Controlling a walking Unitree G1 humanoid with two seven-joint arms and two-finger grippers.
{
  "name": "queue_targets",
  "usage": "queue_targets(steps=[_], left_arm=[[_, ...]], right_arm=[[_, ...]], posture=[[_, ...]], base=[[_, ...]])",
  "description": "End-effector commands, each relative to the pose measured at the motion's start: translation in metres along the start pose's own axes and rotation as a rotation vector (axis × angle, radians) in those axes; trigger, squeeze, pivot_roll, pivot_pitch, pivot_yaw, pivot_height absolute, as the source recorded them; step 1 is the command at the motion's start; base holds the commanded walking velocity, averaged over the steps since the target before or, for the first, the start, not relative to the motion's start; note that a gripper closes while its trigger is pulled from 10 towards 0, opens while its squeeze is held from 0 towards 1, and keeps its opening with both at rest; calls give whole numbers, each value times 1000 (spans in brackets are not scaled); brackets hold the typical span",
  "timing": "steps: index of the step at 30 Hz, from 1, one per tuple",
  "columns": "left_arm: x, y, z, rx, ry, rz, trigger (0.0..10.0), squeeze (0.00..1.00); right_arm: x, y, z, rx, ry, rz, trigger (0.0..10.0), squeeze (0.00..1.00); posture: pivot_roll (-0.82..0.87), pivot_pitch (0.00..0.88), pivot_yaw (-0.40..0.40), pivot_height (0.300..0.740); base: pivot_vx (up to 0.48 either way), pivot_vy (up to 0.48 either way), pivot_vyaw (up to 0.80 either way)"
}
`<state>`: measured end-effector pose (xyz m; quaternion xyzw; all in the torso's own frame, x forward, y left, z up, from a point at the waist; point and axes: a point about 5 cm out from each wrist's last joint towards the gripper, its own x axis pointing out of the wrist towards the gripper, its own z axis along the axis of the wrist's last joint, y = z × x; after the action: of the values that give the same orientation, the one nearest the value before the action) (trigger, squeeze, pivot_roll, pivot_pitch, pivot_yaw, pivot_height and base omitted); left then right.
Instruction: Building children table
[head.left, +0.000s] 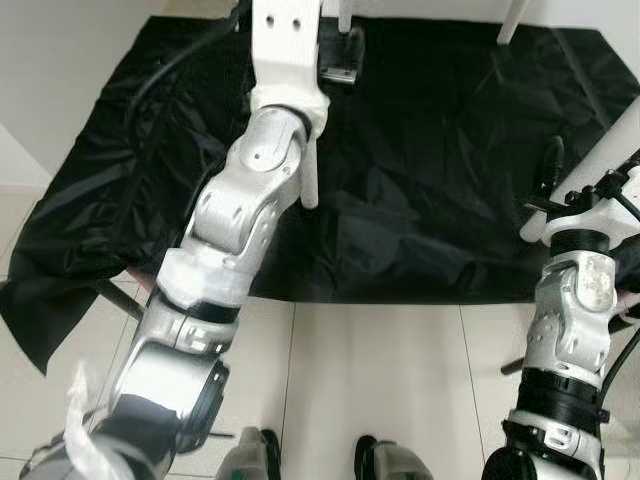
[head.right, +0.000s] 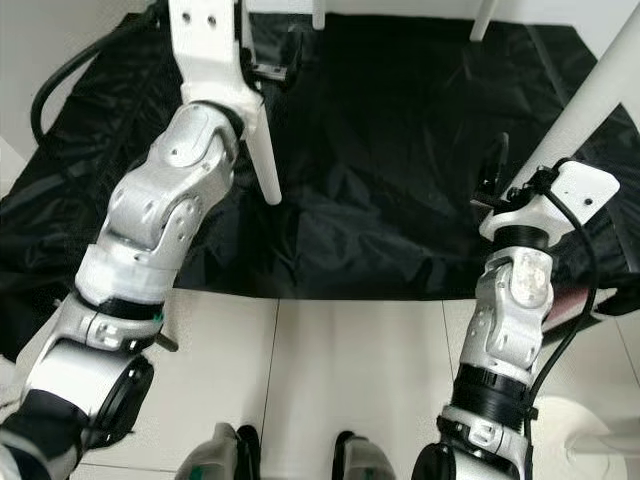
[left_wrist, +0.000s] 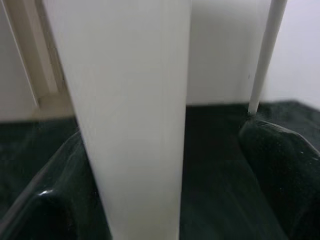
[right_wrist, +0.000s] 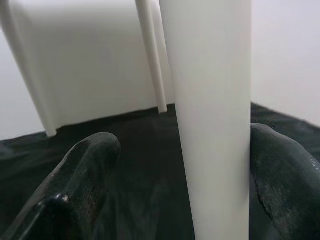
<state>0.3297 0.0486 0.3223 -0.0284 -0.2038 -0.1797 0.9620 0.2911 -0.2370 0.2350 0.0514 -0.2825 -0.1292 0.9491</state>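
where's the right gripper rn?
On the robot's right, the right gripper straddles a white table leg above the black sheet; one finger touches the leg, the other stands apart.

The light is bright and even, like daytime indoors. The black cloth (head.left: 430, 200) shines a little on its wrinkles, mostly in the middle and upper left of the head pictures. The silver arms have soft white gleams. The white floor tiles (head.left: 380, 370) look pale and washed out. Shadows are soft. Near the lower left corner things look blurry. In both wrist pictures the white leg (left_wrist: 130, 115) up close is fuzzy and very bright, and the black fingers (right_wrist: 85, 180) are soft too.
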Motion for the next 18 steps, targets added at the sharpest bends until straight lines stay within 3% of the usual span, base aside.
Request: queue_targets(steps=[1, 11, 18], left_arm=[[-5, -10, 1, -2, 1, -134, 10000, 0], [-41, 8, -18, -2, 50, -75, 10000, 0], [-66, 10, -34, 2, 97, -108, 10000, 0]], right_arm=[[-7, 14, -11, 39, 52, 58, 10000, 0], [-20, 13, -11, 3, 50, 14, 10000, 0], [-31, 12, -15, -33, 74, 34, 10000, 0]], posture=[[-54, 200, 71, 740], [-60, 198, 63, 740], [-53, 198, 54, 740]], base=[[0, 0, 0], [0, 0, 0], [0, 0, 0]])
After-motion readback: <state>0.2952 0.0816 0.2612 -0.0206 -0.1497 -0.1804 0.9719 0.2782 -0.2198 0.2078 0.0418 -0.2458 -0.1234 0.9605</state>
